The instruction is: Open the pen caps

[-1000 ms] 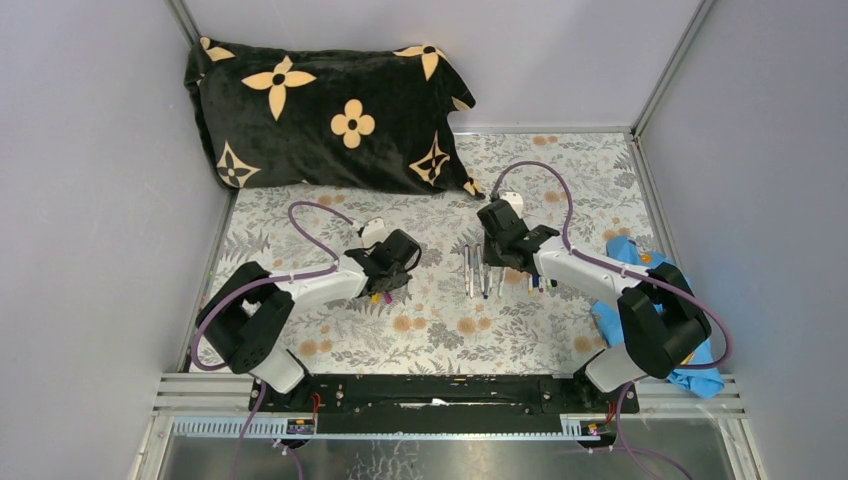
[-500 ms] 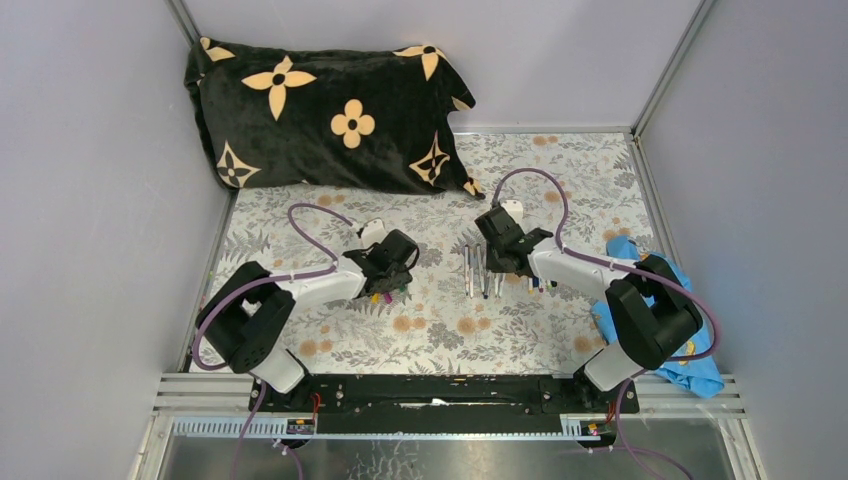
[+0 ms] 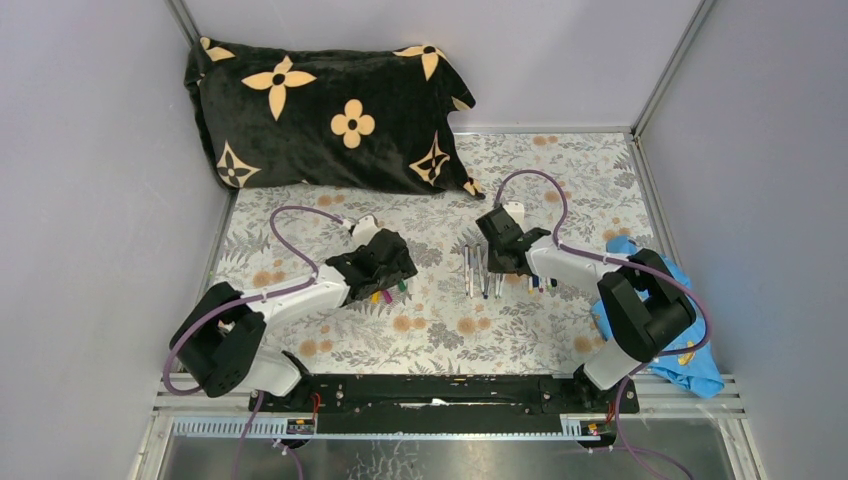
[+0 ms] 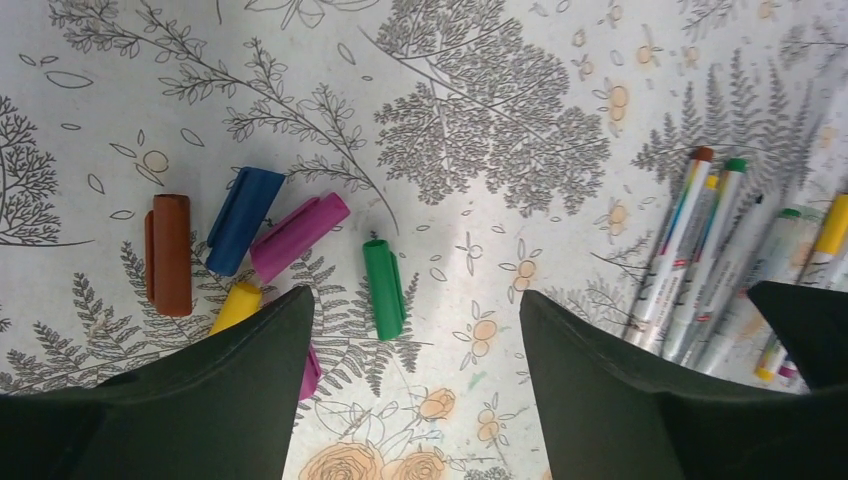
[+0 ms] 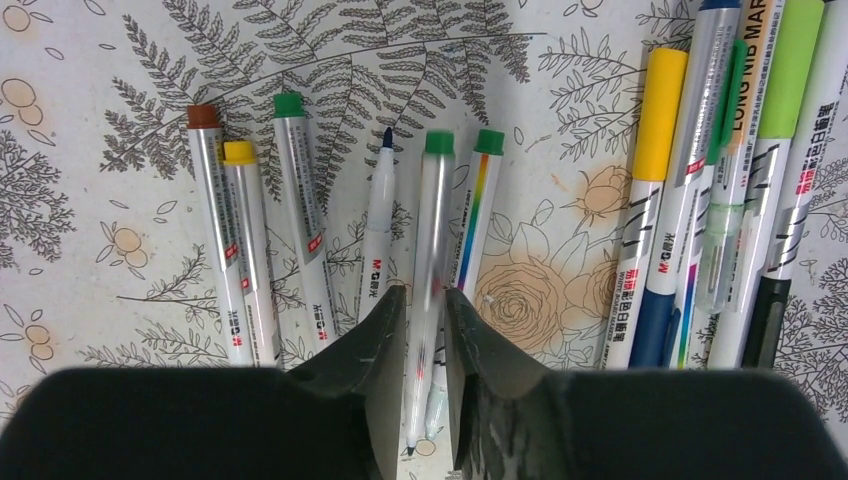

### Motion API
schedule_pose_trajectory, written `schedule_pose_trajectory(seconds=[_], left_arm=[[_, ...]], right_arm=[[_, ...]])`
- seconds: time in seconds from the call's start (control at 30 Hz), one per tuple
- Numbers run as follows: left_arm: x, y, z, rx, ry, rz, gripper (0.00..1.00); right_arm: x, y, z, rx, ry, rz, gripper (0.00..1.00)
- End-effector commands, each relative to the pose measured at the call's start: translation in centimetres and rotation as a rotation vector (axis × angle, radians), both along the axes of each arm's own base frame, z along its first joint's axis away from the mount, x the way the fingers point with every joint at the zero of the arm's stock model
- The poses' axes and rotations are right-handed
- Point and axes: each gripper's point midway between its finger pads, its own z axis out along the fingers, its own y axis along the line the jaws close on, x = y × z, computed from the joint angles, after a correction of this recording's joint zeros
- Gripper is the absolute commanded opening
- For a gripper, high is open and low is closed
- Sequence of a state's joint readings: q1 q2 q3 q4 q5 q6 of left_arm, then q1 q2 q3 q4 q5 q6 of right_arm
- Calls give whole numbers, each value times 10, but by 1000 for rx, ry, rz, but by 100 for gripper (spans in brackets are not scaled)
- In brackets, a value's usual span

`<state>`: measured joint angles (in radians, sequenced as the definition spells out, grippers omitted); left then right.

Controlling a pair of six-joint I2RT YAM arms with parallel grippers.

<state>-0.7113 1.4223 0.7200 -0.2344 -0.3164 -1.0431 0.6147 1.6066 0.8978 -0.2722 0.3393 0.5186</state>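
Several loose pen caps lie on the floral cloth in the left wrist view: brown (image 4: 170,252), blue (image 4: 243,218), magenta (image 4: 298,235), yellow (image 4: 236,305) and green (image 4: 383,288). My left gripper (image 4: 415,295) hovers over them, wide open and empty, the green cap just ahead of it. Uncapped pens (image 5: 300,200) lie in a row under my right gripper (image 5: 425,292). Its jaws stand slightly apart around a blurred green-ended pen (image 5: 436,200). Capped pens (image 5: 660,110) lie to the right. From above, both grippers (image 3: 392,268) (image 3: 497,262) are low over the cloth.
A black pillow with tan flowers (image 3: 330,110) fills the back left. A blue cloth (image 3: 680,330) is bunched by the right arm's base. Grey walls close in both sides, with a metal rail (image 3: 450,395) along the near edge.
My left jaws have opened wide and a green cap now lies apart from the others. The left arm's elbow swung left. My right jaws have parted a little round the pen.
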Motion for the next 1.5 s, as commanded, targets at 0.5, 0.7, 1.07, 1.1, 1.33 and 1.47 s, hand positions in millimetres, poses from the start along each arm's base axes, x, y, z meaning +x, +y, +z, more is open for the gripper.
schedule_pose_trajectory(seconds=[0.5, 0.7, 1.07, 1.1, 1.33, 1.47], left_arm=[[13, -27, 39, -99, -136, -98, 83], [7, -54, 55, -206, -174, -213, 84], [-1, -79, 69, -290, -211, -311, 88], [-2, -79, 68, -291, -211, -313, 88], [-1, -80, 68, -294, -215, -317, 88], [0, -82, 68, -298, -215, -319, 88]], right_arm=[[19, -28, 61, -51, -145, -72, 33], [17, -54, 51, -68, -107, -113, 33], [29, -71, 29, -101, -42, -127, 33], [29, -72, 27, -102, -36, -128, 33], [30, -74, 13, -103, -2, -130, 33], [29, -73, 7, -98, 15, -125, 33]])
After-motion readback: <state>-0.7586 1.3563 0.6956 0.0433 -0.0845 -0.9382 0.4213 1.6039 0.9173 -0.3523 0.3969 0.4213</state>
